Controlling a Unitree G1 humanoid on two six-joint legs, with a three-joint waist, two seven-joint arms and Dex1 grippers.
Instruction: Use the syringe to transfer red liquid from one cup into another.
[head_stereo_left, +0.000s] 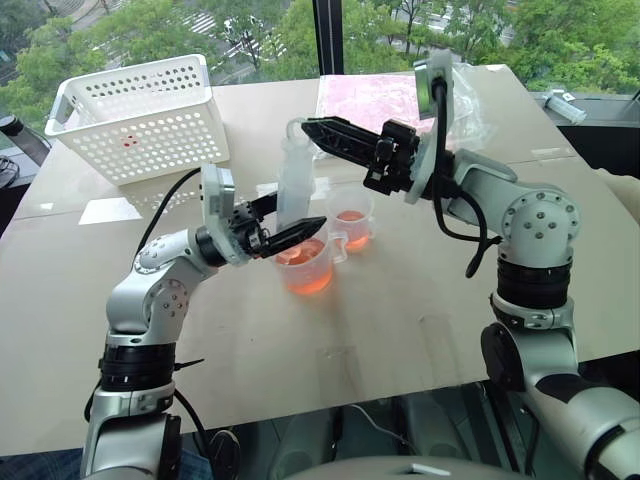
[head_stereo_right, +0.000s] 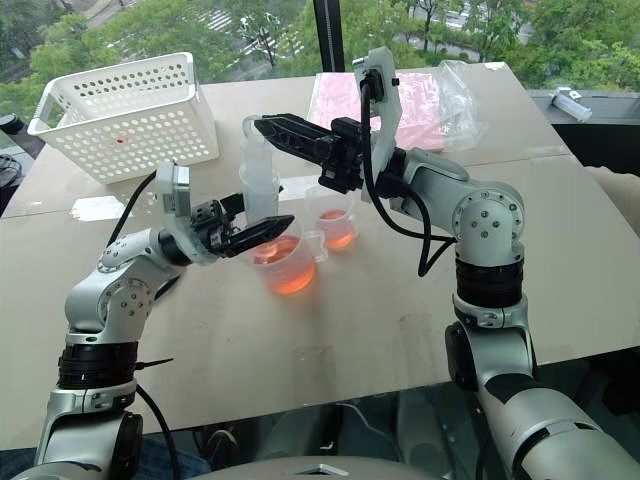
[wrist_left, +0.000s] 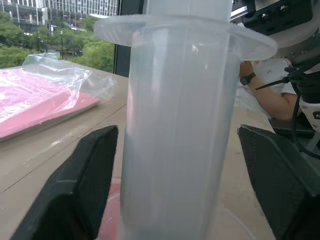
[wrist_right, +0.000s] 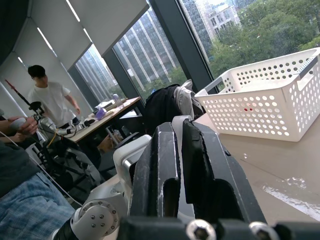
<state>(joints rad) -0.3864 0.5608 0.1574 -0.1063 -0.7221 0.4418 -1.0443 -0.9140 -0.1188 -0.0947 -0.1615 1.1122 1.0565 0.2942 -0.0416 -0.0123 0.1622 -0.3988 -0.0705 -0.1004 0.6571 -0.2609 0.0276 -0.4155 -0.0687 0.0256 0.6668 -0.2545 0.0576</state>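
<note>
The clear syringe (head_stereo_left: 296, 180) stands upright over the larger cup (head_stereo_left: 322, 262), which holds red liquid (head_stereo_left: 308, 282). My left gripper (head_stereo_left: 298, 213) has one black finger (wrist_left: 75, 195) on each side of the barrel (wrist_left: 180, 130), not yet closed on it. My right gripper (head_stereo_left: 308, 126) reaches in from the right and is shut on the plunger's top end. A pale strip sits between its closed fingers (wrist_right: 200, 165). The smaller cup (head_stereo_left: 352, 225) stands just behind and to the right, with a little red liquid in it. The syringe's tip is hidden behind my left finger.
A white perforated basket (head_stereo_left: 140, 115) stands at the table's back left. A pink pack in a clear bag (head_stereo_left: 375, 100) lies at the back middle. Another syringe (head_stereo_left: 560, 103) lies on the dark ledge at far right. A person (wrist_right: 50, 100) stands off in the room.
</note>
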